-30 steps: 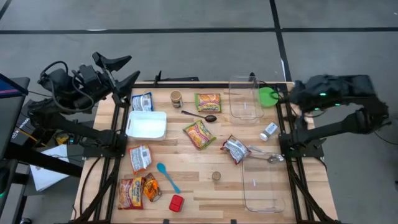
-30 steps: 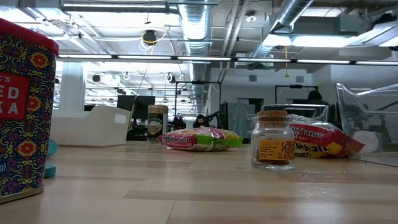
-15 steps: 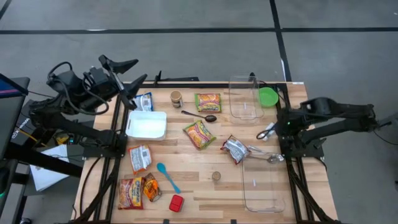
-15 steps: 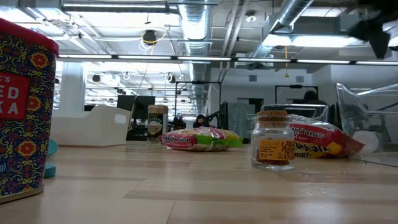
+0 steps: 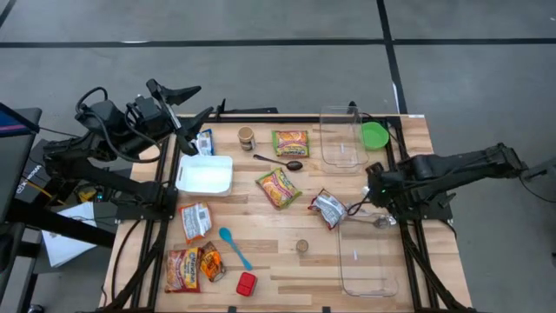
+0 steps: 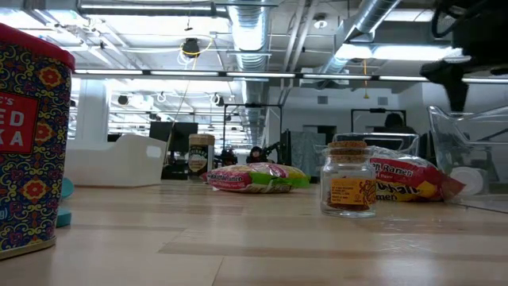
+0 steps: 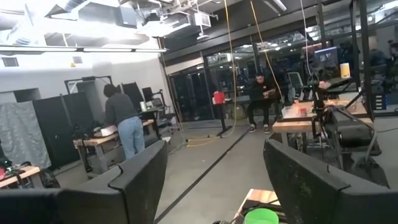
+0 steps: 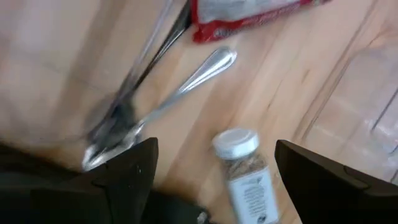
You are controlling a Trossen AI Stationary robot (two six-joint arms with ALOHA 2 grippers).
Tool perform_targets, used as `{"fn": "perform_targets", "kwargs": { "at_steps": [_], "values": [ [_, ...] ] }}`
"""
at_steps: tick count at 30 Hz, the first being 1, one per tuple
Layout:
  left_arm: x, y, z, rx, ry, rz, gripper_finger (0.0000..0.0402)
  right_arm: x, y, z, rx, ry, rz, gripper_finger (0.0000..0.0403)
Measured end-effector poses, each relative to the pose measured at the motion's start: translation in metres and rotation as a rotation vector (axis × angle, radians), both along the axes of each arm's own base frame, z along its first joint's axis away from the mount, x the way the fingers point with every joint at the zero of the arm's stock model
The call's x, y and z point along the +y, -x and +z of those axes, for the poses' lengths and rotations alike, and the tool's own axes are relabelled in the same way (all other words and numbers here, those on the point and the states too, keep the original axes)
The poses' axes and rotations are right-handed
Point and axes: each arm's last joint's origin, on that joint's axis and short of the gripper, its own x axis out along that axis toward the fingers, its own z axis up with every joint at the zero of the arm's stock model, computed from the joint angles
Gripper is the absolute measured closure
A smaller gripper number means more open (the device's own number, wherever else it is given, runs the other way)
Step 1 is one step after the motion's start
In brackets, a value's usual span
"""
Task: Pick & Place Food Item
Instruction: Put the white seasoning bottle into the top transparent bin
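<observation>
My right gripper (image 8: 216, 148) is open and points down over the table's right side (image 5: 373, 184). Below it, a small spice bottle with a white cap (image 8: 239, 165) lies on its side on the wood, in line with the gap between the fingers and untouched. Metal spoons (image 8: 186, 81) and a red-and-silver packet (image 8: 249, 15) lie just beyond it. Ramen packets (image 5: 278, 187) (image 5: 291, 142) lie mid-table. My left gripper (image 5: 189, 104) is open and raised at the far left corner, aimed out level across the table (image 7: 214, 152).
Two clear containers (image 5: 341, 139) (image 5: 369, 261) stand on the right, a green bowl (image 5: 375, 135) beside the far one. A white bin (image 5: 206, 174), more packets (image 5: 195, 220) (image 5: 182, 268), a blue spoon (image 5: 234, 248), a red tin (image 5: 247, 283) and small jars (image 5: 246, 137) (image 5: 301, 246) are also here.
My right gripper has dropped from high over the table's right side and tipped to point down over the white-capped bottle; it stays open. My left gripper has edged a little toward the table.
</observation>
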Motion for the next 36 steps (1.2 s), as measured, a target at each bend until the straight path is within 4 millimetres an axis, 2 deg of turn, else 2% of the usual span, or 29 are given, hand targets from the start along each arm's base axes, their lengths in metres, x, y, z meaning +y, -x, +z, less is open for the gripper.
{"fn": "perform_targets", "kwargs": {
  "at_steps": [9,18,30,36],
  "values": [
    [-0.001,-0.009,-0.003,0.022,-0.001,0.0,0.0142,-0.001,-0.007,-0.027,0.044,0.076,0.012,0.0086],
    [-0.001,-0.015,-0.005,0.033,-0.001,-0.001,0.0142,-0.006,-0.008,-0.029,0.038,0.093,0.004,0.0086],
    [-0.001,-0.017,-0.006,0.027,0.017,-0.008,0.0142,-0.017,-0.017,-0.035,0.1,0.064,0.194,0.0086],
    [-0.001,-0.017,-0.006,0.033,0.017,-0.006,0.0142,-0.019,-0.027,-0.045,0.156,0.035,0.211,0.0086]
  ]
}}
